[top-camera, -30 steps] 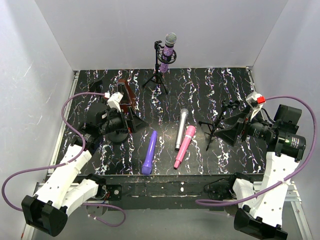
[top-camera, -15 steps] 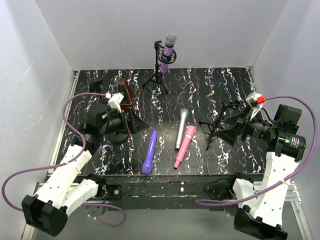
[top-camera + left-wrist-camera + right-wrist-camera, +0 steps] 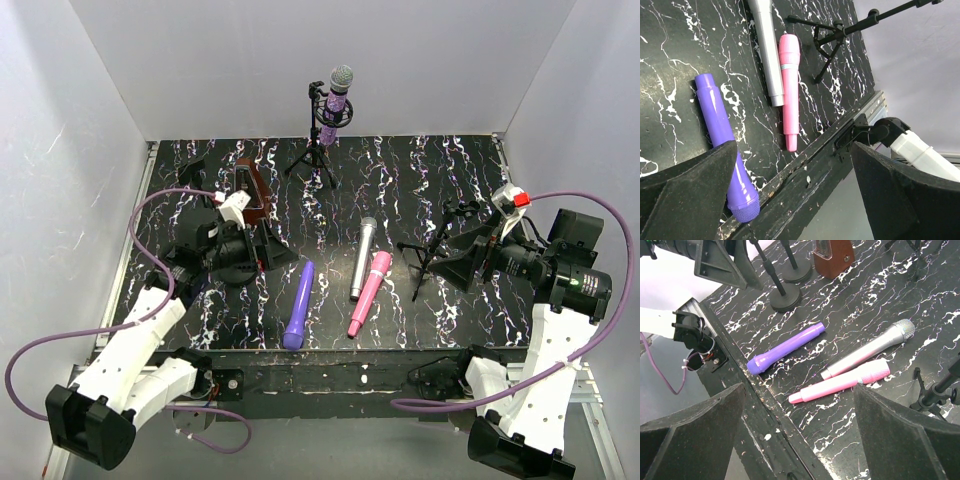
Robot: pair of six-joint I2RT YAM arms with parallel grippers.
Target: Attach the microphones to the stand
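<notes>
Black marbled worktop (image 3: 420, 180), seen from above: your glittery purple microphone (image 3: 337, 100) stood clipped in the far stand (image 3: 318, 150), while the violet microphone (image 3: 299, 305), silver microphone (image 3: 362, 258) and pink microphone (image 3: 368, 292) lay near the front edge. At the left wrist, your left hand (image 3: 794, 150) was released, holding nothing. At the right wrist, your right hand (image 3: 800, 390) gaped too.

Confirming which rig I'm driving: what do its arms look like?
White links and black joints on the left arm and right arm. The left end effector and right end effector have black wedge-shaped fingers. A purple cable trails each; red tab on the right wrist.
</notes>
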